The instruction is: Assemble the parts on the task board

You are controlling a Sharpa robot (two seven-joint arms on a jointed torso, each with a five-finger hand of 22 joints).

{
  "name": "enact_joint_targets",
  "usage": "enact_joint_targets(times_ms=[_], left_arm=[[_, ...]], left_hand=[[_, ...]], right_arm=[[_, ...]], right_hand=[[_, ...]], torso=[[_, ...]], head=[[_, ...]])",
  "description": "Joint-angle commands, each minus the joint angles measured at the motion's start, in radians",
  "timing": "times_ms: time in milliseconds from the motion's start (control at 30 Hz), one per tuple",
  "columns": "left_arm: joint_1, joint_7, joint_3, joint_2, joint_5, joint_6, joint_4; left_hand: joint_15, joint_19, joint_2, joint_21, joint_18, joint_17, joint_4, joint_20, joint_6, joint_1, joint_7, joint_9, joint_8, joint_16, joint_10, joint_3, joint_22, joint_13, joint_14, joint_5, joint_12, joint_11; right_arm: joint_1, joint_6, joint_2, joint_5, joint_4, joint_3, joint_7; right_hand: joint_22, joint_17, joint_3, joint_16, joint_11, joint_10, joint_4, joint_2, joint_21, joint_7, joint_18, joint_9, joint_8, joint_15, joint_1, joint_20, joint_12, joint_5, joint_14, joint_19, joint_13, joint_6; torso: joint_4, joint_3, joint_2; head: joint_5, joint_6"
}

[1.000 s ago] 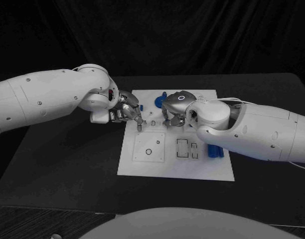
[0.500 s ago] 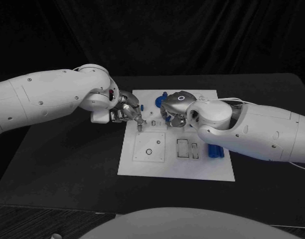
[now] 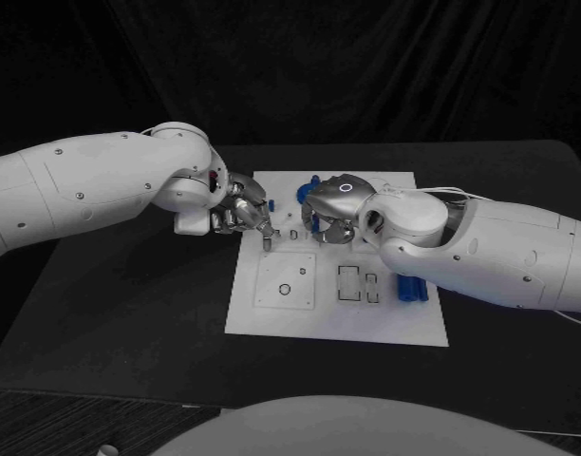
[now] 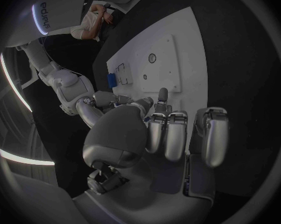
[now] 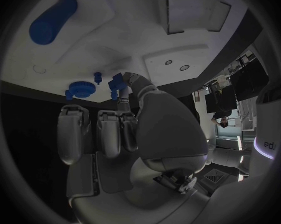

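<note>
The white task board (image 3: pixel 339 318) lies mid-table with several recesses (image 3: pixel 352 283). My left hand (image 3: pixel 243 217) has its fingers curled in, and one fingertip (image 4: pixel 162 94) hangs above the board near its left edge. My right hand (image 3: pixel 329 223) hovers over the board's upper middle and pinches a small blue part (image 5: pixel 117 83) between its fingertips. A blue cylinder (image 3: pixel 411 288) (image 5: pixel 52 20) lies on the board's right side. A round blue part (image 5: pixel 82 89) (image 3: pixel 311 180) and a small blue peg (image 5: pixel 98 76) sit near the board's far edge.
The black table (image 3: pixel 126 313) surrounds the board, with bare room on the left and in front. Only the right white forearm crosses over the board's upper half, and it also covers the table at the right.
My right arm has shifted a little, but about as much of the blue cylinder shows as before. The left hand has stayed above the board's edge.
</note>
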Motion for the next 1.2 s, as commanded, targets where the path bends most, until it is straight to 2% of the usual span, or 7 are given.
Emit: enact_joint_targets(times_ms=[33, 300, 667, 833, 1067, 1133, 1200], left_arm=[[-0.002, 0.009, 0.001, 0.001, 0.007, 0.011, 0.001], [-0.002, 0.008, 0.001, 0.001, 0.007, 0.013, 0.001], [-0.003, 0.008, 0.001, 0.001, 0.007, 0.014, 0.001], [-0.003, 0.009, 0.001, 0.002, 0.007, 0.015, 0.001], [-0.003, 0.010, 0.001, 0.002, 0.007, 0.015, 0.000], [-0.003, 0.011, 0.001, 0.002, 0.007, 0.014, 0.000], [-0.003, 0.012, 0.001, 0.001, 0.007, 0.013, 0.000]], left_hand=[[0.006, 0.024, 0.003, -0.004, 0.016, 0.263, -0.005, 0.007, 0.002, 0.006, 0.006, -0.001, -0.006, 0.003, 0.104, 0.001, 0.190, 0.263, 0.102, 0.006, 0.003, 0.010], [0.006, 0.023, 0.003, -0.005, 0.016, 0.263, -0.005, 0.007, 0.002, 0.006, 0.006, -0.002, -0.007, 0.003, 0.104, 0.002, 0.190, 0.263, 0.102, 0.006, 0.003, 0.010], [0.006, 0.023, 0.003, -0.005, 0.016, 0.263, -0.005, 0.007, 0.002, 0.006, 0.006, -0.002, -0.007, 0.003, 0.104, 0.002, 0.190, 0.263, 0.102, 0.006, 0.003, 0.010], [0.006, 0.023, 0.003, -0.005, 0.016, 0.263, -0.005, 0.007, 0.002, 0.006, 0.006, -0.002, -0.007, 0.003, 0.104, 0.002, 0.190, 0.263, 0.102, 0.006, 0.003, 0.010], [0.006, 0.023, 0.003, -0.005, 0.016, 0.263, -0.005, 0.007, 0.002, 0.006, 0.006, -0.002, -0.007, 0.003, 0.104, 0.002, 0.190, 0.263, 0.102, 0.006, 0.003, 0.010], [0.007, 0.024, 0.004, -0.005, 0.016, 0.263, -0.006, 0.008, 0.001, 0.005, 0.006, -0.003, -0.008, 0.003, 0.104, 0.002, 0.190, 0.263, 0.102, 0.006, 0.003, 0.010], [0.007, 0.024, 0.004, -0.005, 0.016, 0.263, -0.006, 0.008, 0.001, 0.005, 0.006, -0.003, -0.008, 0.003, 0.104, 0.002, 0.190, 0.263, 0.102, 0.006, 0.003, 0.010]], right_arm=[[-0.002, -0.033, -0.002, 0.004, 0.007, 0.000, 0.074], [-0.002, -0.030, -0.008, 0.024, 0.016, 0.000, 0.098], [-0.002, 0.018, -0.006, 0.059, 0.006, 0.000, 0.110], [-0.002, 0.046, -0.001, 0.060, -0.005, 0.000, 0.107], [-0.002, 0.052, 0.001, 0.061, -0.016, 0.000, 0.107], [-0.002, 0.042, -0.001, 0.061, -0.015, 0.000, 0.113], [-0.002, 0.020, -0.007, 0.061, -0.010, 0.000, 0.124]], right_hand=[[0.226, 0.222, 0.005, -0.002, 0.003, 0.106, -0.003, 0.007, 0.001, -0.007, 0.011, 0.038, 0.002, 0.000, -0.002, 0.001, 0.003, -0.008, 0.094, 0.046, 0.263, 0.015], [0.227, 0.224, 0.005, -0.001, 0.004, 0.106, 0.000, 0.007, 0.003, -0.006, 0.010, 0.039, -0.004, 0.001, -0.008, 0.002, 0.003, -0.025, 0.094, 0.047, 0.263, 0.008], [0.225, 0.221, 0.009, -0.003, 0.007, 0.106, 0.004, 0.009, -0.004, -0.001, 0.012, 0.037, -0.014, 0.003, -0.011, 0.004, 0.003, -0.036, 0.093, 0.043, 0.263, -0.006], [0.223, 0.215, 0.012, -0.006, 0.013, 0.106, 0.008, 0.009, -0.011, 0.007, 0.014, 0.030, -0.029, 0.009, -0.015, 0.008, 0.003, -0.052, 0.091, 0.039, 0.263, -0.022], [0.222, 0.215, 0.016, -0.006, 0.016, 0.106, 0.009, 0.006, -0.012, 0.016, 0.014, 0.020, -0.050, 0.012, -0.014, 0.012, 0.003, -0.061, 0.091, 0.038, 0.263, -0.046], [0.221, 0.213, 0.017, -0.007, 0.012, 0.104, 0.015, 0.003, -0.015, 0.019, 0.015, 0.009, -0.072, 0.010, -0.019, 0.012, 0.001, -0.082, 0.090, 0.036, 0.260, -0.078], [0.222, 0.214, 0.013, -0.006, 0.008, 0.103, 0.026, 0.000, -0.014, 0.014, 0.015, -0.003, -0.090, 0.006, -0.028, 0.010, 0.001, -0.132, 0.090, 0.037, 0.259, -0.100]], torso=[[0.0002, 0.0001, 0.000], [0.0000, 0.0002, 0.000], [0.0000, 0.0001, 0.000], [0.0003, 0.0000, 0.000], [0.0003, 0.0001, 0.000], [0.0003, 0.0000, 0.000], [0.0001, 0.0001, 0.000]], head=[[0.002, 0.000], [0.002, 0.000], [0.002, 0.000], [0.003, 0.000], [0.002, 0.000], [0.003, 0.000], [0.003, 0.000]])
